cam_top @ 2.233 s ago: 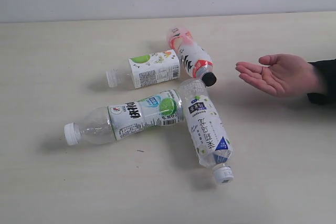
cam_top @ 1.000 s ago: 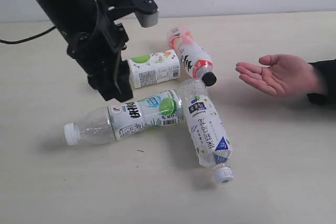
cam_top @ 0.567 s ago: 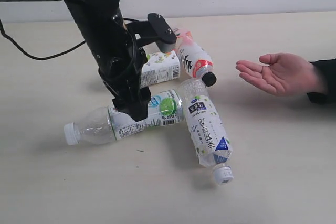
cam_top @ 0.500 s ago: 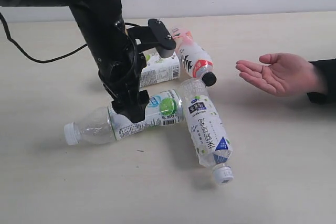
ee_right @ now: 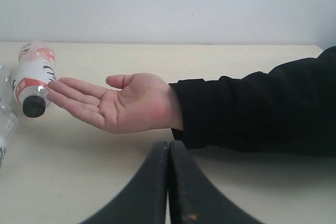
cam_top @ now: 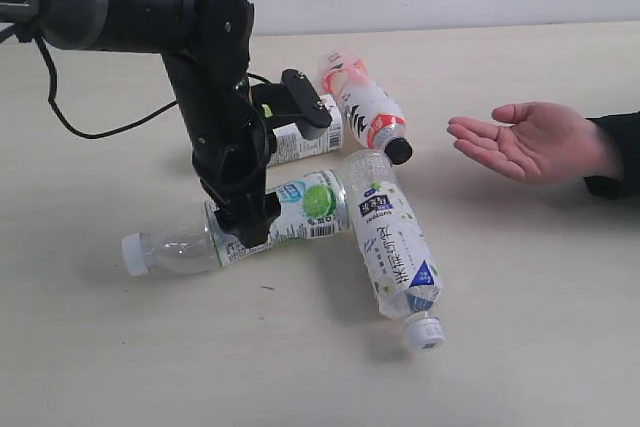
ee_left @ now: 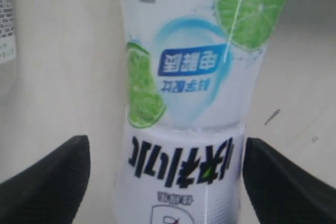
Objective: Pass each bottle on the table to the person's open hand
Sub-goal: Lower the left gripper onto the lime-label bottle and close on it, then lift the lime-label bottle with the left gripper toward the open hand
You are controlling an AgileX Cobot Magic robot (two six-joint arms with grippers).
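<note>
Straddling the lime-label bottle [ee_left: 184, 103], left fingers [ee_left: 47, 182] spread open with slack beside it; right fingers [ee_right: 152, 192] pressed together.

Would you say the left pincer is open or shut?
The left pincer is open: its fingers straddle the lime-label bottle, a gap showing beside one.

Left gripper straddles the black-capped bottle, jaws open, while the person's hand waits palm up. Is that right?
Wrong bottle. The left wrist view shows the left gripper straddling the lime-label bottle, jaws open; the black-capped bottle lies apart. The person's hand does wait palm up.
</note>
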